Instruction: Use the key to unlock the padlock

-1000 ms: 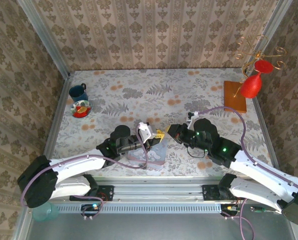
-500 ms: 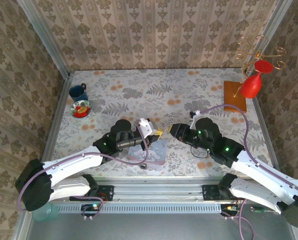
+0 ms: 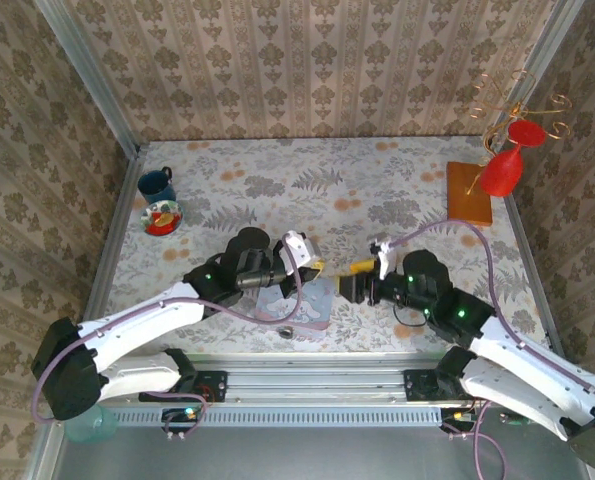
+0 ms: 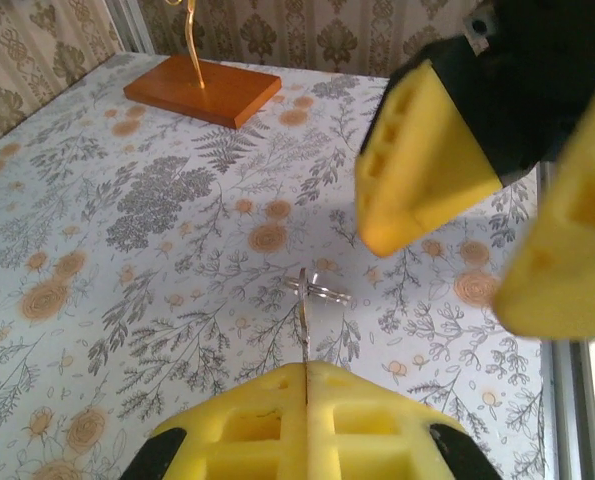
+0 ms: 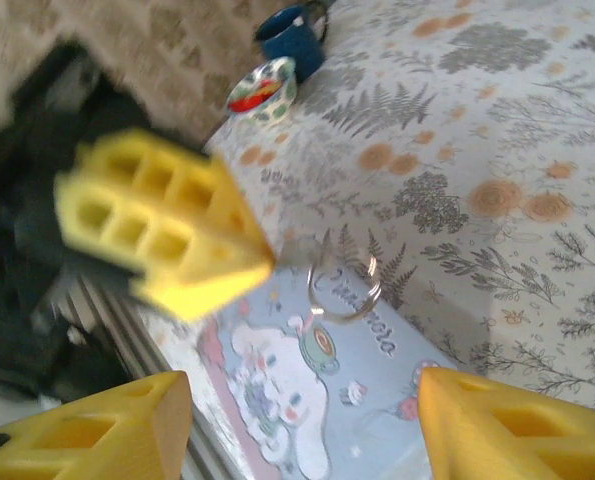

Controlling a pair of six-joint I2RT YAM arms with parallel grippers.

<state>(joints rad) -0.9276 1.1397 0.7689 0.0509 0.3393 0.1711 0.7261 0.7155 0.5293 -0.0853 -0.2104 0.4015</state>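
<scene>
The floral worktop [image 3: 377, 190] is seen carrying a pastel cartoon tin [image 3: 312, 308] at lower centre; just right of it the right gripper [image 5: 302, 395] is spread wide, nothing gripped; the left gripper [image 4: 305, 385] is clamped on the key [image 4: 304, 325], whose ring [image 4: 317, 290] is seen at its tip; a small dark padlock [image 3: 288, 329] is seen at the tin's lower edge.

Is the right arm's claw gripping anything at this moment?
No, the right gripper has its yellow fingers wide apart in its wrist view, with nothing held between them.
</scene>
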